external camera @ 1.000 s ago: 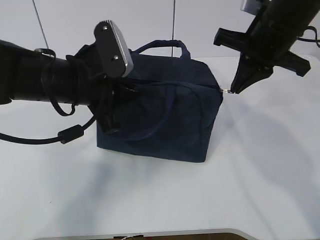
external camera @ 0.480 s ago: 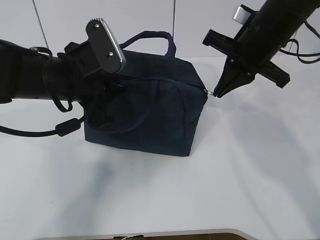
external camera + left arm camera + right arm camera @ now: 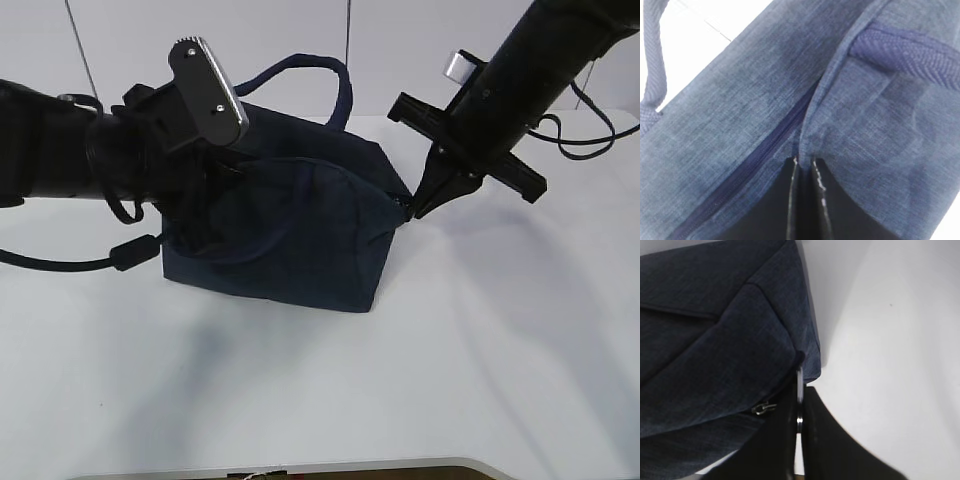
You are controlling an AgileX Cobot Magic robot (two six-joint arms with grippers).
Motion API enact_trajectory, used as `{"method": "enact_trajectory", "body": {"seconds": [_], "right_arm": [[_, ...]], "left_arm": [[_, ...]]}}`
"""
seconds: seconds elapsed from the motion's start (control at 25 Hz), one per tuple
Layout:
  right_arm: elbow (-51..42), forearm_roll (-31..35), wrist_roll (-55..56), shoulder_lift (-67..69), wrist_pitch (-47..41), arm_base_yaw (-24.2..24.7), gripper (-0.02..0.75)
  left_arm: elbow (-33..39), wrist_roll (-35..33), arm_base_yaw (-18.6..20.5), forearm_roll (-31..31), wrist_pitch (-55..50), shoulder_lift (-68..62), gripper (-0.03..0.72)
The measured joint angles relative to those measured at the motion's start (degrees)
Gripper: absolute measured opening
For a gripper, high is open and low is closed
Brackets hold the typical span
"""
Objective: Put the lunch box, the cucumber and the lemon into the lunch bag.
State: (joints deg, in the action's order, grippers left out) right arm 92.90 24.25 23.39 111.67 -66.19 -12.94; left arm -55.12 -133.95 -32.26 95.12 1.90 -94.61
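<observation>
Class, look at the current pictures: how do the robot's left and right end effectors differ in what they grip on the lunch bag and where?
The left end effector pinches a fabric fold beside the zipper on the lunch bag; the right end effector clamps the silver ring pull. The left works at the bag's left end, the right at its right corner. Both are shut.

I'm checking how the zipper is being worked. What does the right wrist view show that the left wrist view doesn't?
Only the right wrist view shows the silver ring pull nipped in the shut right pincer at the bag's corner, plus the white table beside it.

Only the left wrist view shows the shut left pincer pinching a fold of fabric next to the closed zipper, and a looped handle.

Both show the navy lunch bag.
</observation>
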Motion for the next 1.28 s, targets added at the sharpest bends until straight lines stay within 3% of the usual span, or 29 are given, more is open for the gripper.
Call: {"method": "enact_trajectory", "body": {"seconds": [0.68,1.28], "right_arm": [[7.7,6.6,-3.7,0.4,-3.6,1.4,0.005],[7.8,9.7,-6.8,0.5,-3.6,5.0,0.005]], "left_arm": [[0.0,0.0,0.1,0.6,2.9,0.0,-0.003],[0.0,0.0,0.1,0.7,2.9,0.0,-0.003]]}}
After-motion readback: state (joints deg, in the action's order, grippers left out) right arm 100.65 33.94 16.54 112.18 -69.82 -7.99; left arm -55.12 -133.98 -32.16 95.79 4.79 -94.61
